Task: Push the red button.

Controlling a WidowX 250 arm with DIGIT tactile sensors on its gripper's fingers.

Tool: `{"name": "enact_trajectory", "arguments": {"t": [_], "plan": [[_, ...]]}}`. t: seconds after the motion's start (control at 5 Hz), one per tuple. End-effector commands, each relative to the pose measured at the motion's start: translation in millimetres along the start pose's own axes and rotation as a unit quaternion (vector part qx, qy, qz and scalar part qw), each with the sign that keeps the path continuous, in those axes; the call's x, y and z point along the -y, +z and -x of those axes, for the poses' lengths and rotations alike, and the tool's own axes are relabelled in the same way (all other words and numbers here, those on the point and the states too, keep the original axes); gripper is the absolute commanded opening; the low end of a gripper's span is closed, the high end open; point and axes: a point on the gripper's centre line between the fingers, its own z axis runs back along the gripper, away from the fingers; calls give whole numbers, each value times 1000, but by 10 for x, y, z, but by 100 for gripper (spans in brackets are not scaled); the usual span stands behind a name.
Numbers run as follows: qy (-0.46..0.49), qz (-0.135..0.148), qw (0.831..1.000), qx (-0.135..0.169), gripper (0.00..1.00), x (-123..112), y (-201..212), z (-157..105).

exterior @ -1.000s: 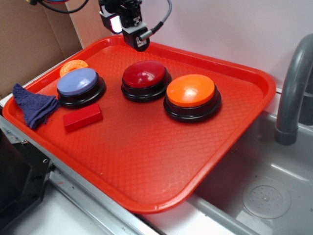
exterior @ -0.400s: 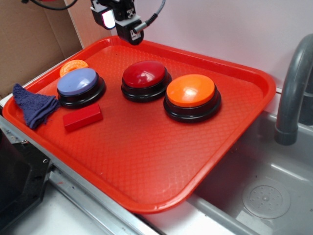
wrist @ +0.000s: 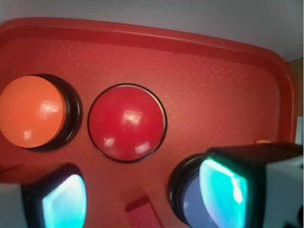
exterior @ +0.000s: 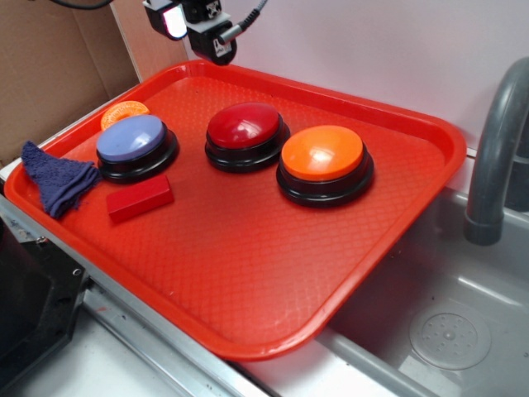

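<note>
Exterior view: the tool (exterior: 216,51) hangs above the tray, near the red button (exterior: 245,126), fingers spread wide.

Bright, even light; white glare on the red button (wrist: 127,122) — wrist foreground blurred.

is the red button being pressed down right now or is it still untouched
Not pressed. The red button stands free on the tray; the gripper hangs high above the tray, touching nothing. Its jaws are open.
</note>
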Motion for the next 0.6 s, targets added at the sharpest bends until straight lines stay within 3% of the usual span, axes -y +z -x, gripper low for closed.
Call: {"name": "enact_trajectory", "arguments": {"t": [0.0,0.4], "plan": [[7,-7,999,43,100,9,278,-10],[14,-5,998,58,100,11,367,60]]}}
